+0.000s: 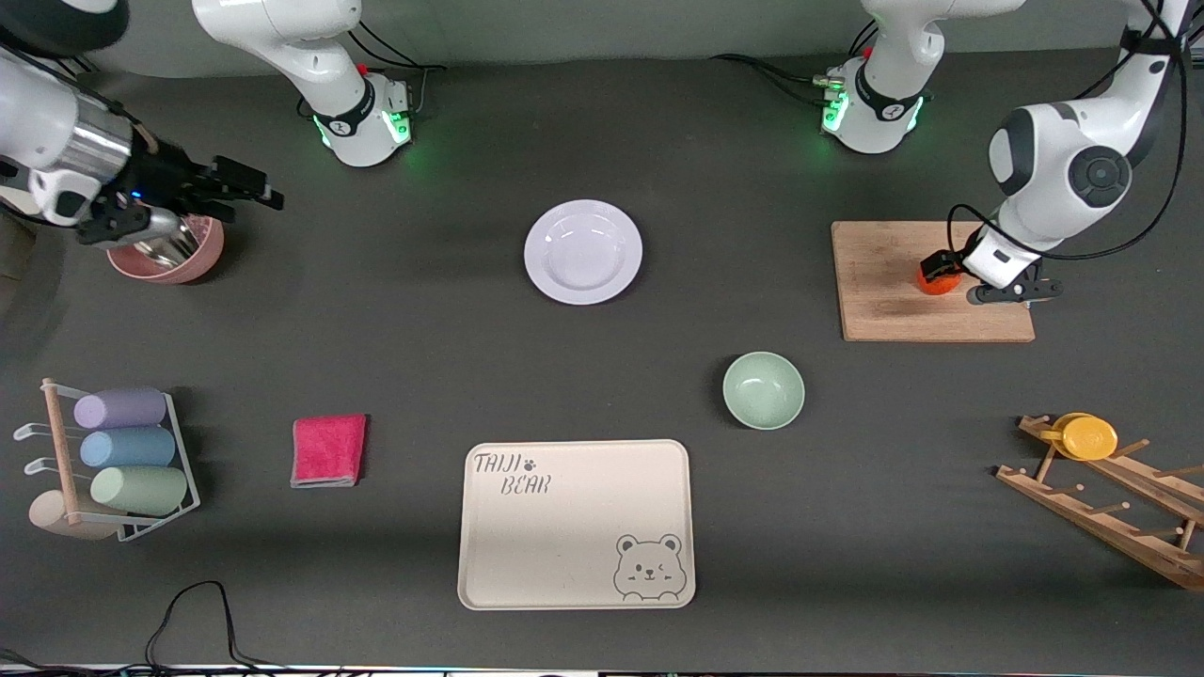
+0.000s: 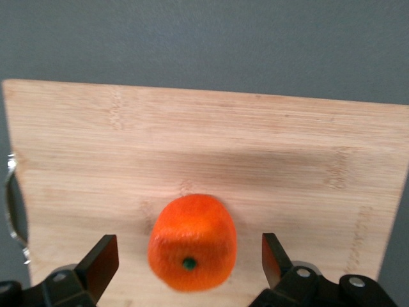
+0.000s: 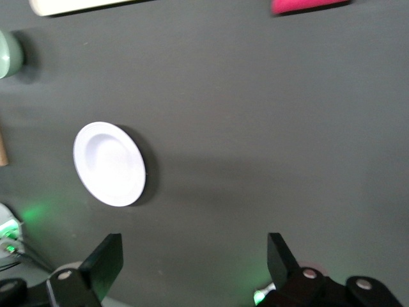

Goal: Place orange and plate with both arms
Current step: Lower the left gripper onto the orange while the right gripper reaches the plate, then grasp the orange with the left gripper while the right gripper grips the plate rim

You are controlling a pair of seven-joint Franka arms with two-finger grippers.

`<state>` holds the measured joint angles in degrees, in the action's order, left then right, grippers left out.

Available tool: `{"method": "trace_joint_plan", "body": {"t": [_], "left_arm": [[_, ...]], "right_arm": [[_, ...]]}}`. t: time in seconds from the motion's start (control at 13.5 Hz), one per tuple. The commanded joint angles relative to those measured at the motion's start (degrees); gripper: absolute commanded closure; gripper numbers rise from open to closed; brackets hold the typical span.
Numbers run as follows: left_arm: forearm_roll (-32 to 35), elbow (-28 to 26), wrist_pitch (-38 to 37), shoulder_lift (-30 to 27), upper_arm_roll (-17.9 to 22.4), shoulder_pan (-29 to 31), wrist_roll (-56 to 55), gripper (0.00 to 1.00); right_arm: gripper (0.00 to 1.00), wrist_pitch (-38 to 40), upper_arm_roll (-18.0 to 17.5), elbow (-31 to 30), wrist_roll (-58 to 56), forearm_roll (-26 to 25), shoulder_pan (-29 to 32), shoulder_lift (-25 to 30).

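The orange (image 1: pixel 935 284) lies on a wooden cutting board (image 1: pixel 884 282) toward the left arm's end of the table. My left gripper (image 1: pixel 961 280) is low over the board, open, with the orange (image 2: pixel 192 243) between its fingers (image 2: pixel 102 263) and a gap on each side. The white plate (image 1: pixel 583 251) lies flat on the dark table, midway between the two arms' bases. It also shows in the right wrist view (image 3: pixel 108 164). My right gripper (image 1: pixel 263 190) is open and empty, up in the air beside a pink bowl at the right arm's end.
The pink bowl (image 1: pixel 174 252) holds a metal cup. A pale green bowl (image 1: pixel 763 389) and a beige bear tray (image 1: pixel 576 523) lie nearer the camera than the plate. There are also a pink cloth (image 1: pixel 328 449), a cup rack (image 1: pixel 113 461), and a wooden rack with a yellow mug (image 1: pixel 1089 437).
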<state>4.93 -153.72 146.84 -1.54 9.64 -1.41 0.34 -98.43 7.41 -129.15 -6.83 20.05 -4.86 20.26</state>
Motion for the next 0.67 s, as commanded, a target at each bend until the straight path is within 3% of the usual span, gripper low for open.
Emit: {"method": "trace_joint_plan", "body": {"t": [0.0,0.37,0.52,0.59], "left_arm": [[0.52,-1.50,4.49,2.41,0.20,-0.70,-0.96,0.01],[0.52,-1.76,4.86,3.03,0.20,-0.70,-0.87,0.03],[0.52,-1.76,5.29,2.95,0.20,-0.70,-0.16,1.00],[0.52,-1.67,5.30,3.12,0.20,-0.62,-0.25,1.00]], "right_arm": [[0.00,-7.45,0.42,-10.04,-6.77,9.27,-0.15,2.50],[0.00,-15.65,0.42,-21.66,-26.69,32.20,-0.24,-3.98],[0.00,-16.09,0.42,-24.03,-36.01,40.99,-0.24,-8.64],[0.00,-16.70,0.42,-25.09,-40.93,44.86,-0.32,-11.36]]}}
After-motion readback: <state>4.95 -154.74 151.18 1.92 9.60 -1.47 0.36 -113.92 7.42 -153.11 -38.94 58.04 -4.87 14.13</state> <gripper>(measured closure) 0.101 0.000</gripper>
